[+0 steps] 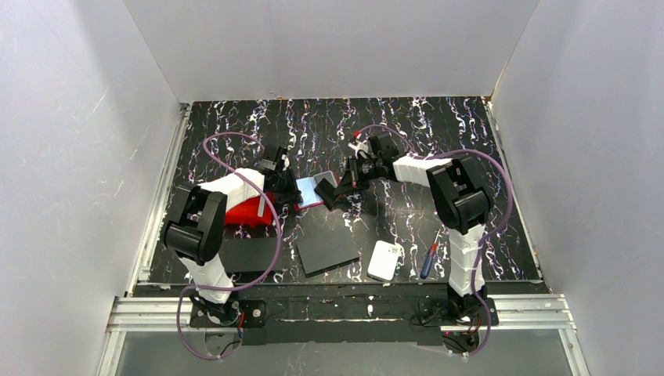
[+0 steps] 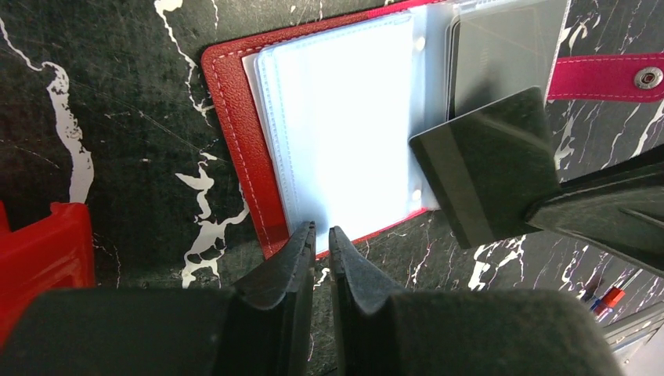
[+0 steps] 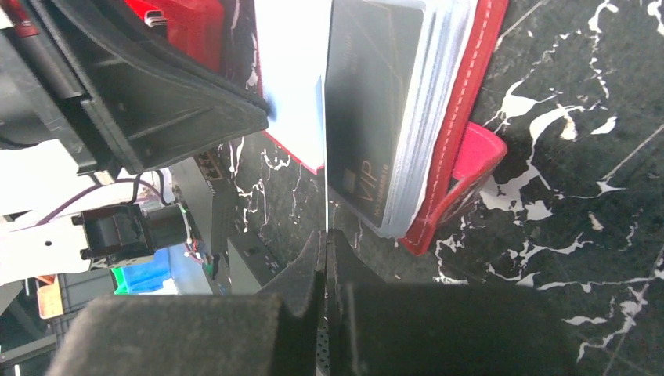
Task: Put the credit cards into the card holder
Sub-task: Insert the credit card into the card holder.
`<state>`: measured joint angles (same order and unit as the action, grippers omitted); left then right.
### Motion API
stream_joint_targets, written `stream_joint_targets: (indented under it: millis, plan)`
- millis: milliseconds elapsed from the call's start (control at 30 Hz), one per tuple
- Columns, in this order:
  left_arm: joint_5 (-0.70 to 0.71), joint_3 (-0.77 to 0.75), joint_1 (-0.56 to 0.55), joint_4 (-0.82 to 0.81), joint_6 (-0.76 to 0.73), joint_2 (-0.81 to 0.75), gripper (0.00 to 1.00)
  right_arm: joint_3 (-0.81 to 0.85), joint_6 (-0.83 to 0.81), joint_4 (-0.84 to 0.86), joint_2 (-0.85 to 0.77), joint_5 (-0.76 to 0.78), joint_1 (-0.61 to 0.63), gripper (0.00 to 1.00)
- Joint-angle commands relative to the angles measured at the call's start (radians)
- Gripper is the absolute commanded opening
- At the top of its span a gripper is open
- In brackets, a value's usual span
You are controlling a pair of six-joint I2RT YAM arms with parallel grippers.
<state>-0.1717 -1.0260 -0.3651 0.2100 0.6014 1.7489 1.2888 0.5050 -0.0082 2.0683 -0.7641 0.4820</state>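
The card holder (image 1: 315, 190) lies open on the black marbled table, red cover down and clear sleeves (image 2: 344, 125) up. My left gripper (image 2: 321, 229) has its jaws nearly together, at the near edge of those sleeves. My right gripper (image 3: 325, 233) is shut on a credit card (image 2: 485, 164). The card looks dark grey with a stripe and hovers over the holder's right half. It is edge-on (image 3: 325, 157) in the right wrist view. A dark "VIP" card (image 3: 364, 102) sits in a sleeve. The strap with its stud (image 2: 647, 77) lies to the right.
A bright red bin (image 1: 247, 210) stands under the left arm. Two black flat sheets (image 1: 327, 251) lie at the front. A white rounded pad (image 1: 385, 260) and a screwdriver (image 1: 428, 260) are at the front right. White walls enclose the table.
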Motion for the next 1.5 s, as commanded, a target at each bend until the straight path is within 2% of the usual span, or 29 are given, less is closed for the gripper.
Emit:
stream_joint_targets:
  millis: [0,500,967,1333,1400,1467]
  plan:
    - [0.018,0.005,-0.006,0.019,-0.009,0.008,0.11,0.042,0.022,0.037,0.025,0.002,0.009,0.01]
    - [0.007,0.026,-0.008,0.012,-0.008,0.001,0.07,0.029,0.126,0.205,0.090,0.022,0.023,0.01]
    - [-0.002,0.041,-0.014,0.001,-0.004,-0.006,0.03,-0.030,0.255,0.387,0.104,0.128,0.067,0.01]
    - [0.001,0.057,-0.014,-0.002,-0.010,-0.022,0.02,-0.130,0.428,0.605,0.096,0.124,0.089,0.01]
    - [0.003,0.055,-0.014,0.002,-0.014,-0.025,0.02,-0.130,0.407,0.576,0.088,0.131,0.092,0.02]
    - [0.005,0.048,-0.014,0.008,-0.017,-0.029,0.02,-0.103,0.314,0.465,0.076,0.148,0.092,0.08]
